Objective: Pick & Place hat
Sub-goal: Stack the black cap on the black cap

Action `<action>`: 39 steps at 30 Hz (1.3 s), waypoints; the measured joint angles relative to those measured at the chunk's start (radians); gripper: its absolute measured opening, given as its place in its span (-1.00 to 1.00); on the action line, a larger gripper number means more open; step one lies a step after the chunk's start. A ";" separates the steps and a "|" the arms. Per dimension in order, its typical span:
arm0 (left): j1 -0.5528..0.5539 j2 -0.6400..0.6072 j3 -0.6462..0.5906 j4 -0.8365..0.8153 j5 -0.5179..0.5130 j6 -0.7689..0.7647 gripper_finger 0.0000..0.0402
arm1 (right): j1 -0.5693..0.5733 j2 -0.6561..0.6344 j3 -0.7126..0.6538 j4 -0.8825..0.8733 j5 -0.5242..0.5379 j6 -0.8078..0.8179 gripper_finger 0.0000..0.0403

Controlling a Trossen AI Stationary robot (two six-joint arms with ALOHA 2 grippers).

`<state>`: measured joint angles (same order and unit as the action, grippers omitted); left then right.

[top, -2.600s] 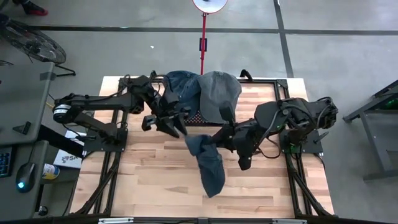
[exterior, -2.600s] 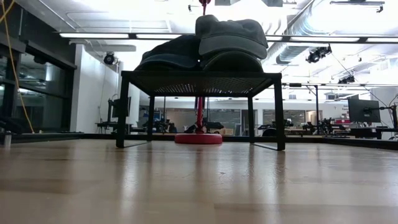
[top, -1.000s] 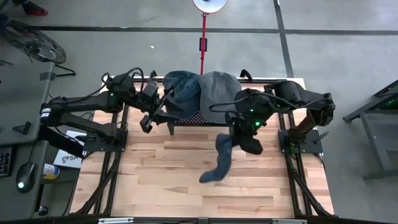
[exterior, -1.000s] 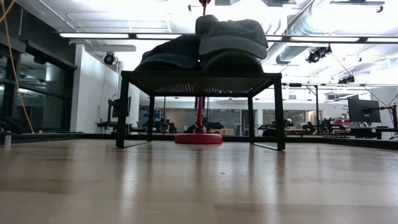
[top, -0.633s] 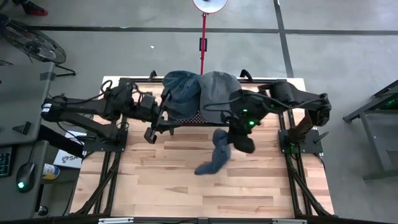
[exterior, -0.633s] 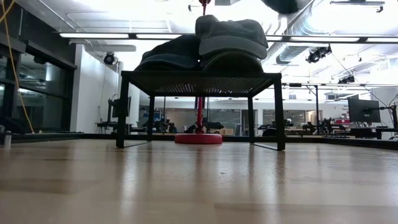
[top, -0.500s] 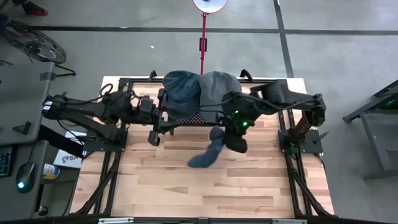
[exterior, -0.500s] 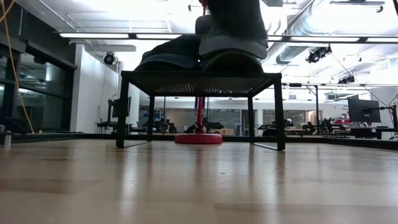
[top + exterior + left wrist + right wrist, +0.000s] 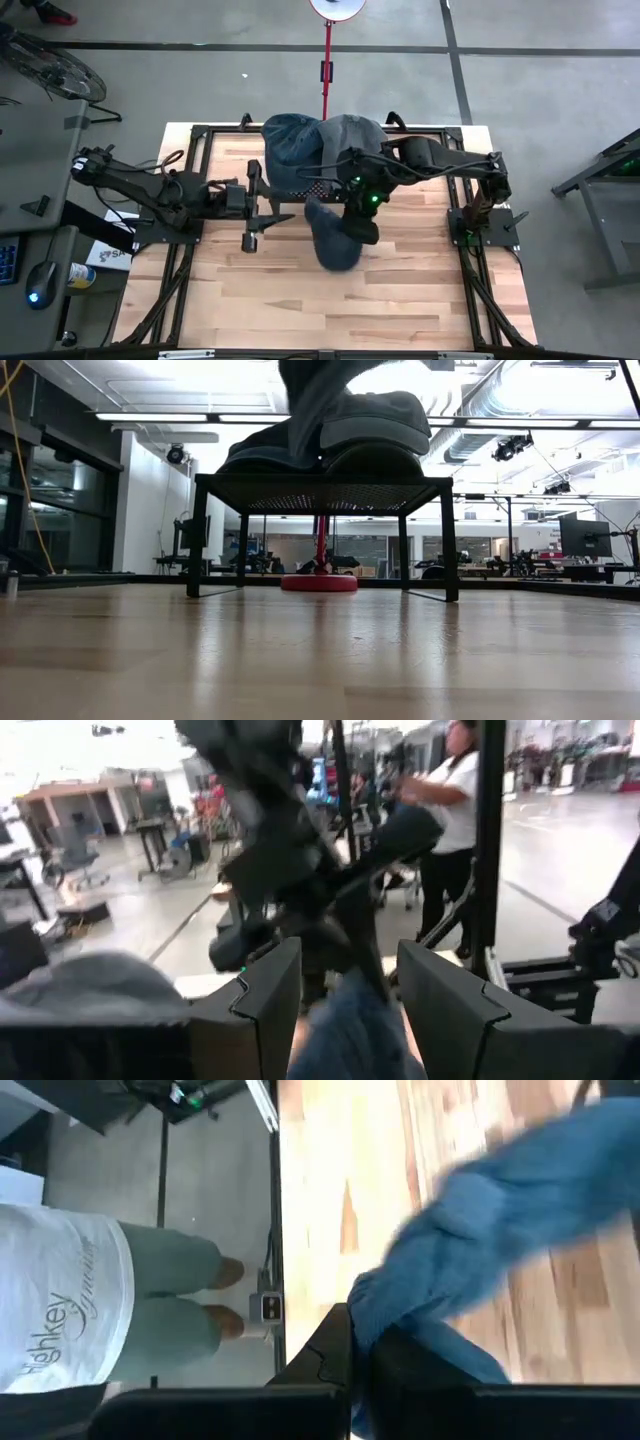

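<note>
Two grippers show in the high view. The right gripper (image 9: 362, 225), at frame centre, has its jaws pressed together on a blue hat (image 9: 331, 240), which hangs as a limp, crumpled fold over the wooden table (image 9: 400, 300). The left gripper (image 9: 262, 218), left of centre, stands spread and empty. Farther up the frame, a black rack (image 9: 300, 188) carries a grey hat (image 9: 352, 137) and another blue one (image 9: 290, 140). The risk, as I judge it: the pinch takes only an edge of soft cloth, so a swing could slip it free, or the dangling end could snag the rack
</note>
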<state>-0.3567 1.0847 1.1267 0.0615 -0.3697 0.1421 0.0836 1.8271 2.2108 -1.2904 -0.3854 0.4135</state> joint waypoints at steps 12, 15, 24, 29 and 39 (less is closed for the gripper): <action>0.004 0.001 0.039 -0.066 -0.053 -0.023 -0.05 | 0.009 0.000 0.000 0.079 -0.007 -0.198 -1.00; 0.020 0.024 0.127 -0.175 0.012 -0.065 0.02 | 0.009 0.000 0.000 0.106 -0.009 -0.224 -1.00; 0.154 0.186 0.435 -0.605 0.325 -0.151 0.09 | 0.028 0.000 0.000 0.200 -0.044 -0.323 -1.00; 0.220 0.226 0.521 -0.666 0.467 -0.149 0.09 | 0.054 -0.004 0.000 0.212 -0.055 -0.336 -1.00; 0.314 0.241 0.530 -0.660 0.737 -0.200 0.09 | 0.095 -0.013 0.000 0.282 -0.027 -0.348 -1.00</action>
<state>-0.0429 1.3256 1.6569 -0.5981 0.3672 -0.0577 0.1782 1.8145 2.2108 -1.0087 -0.4128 0.0655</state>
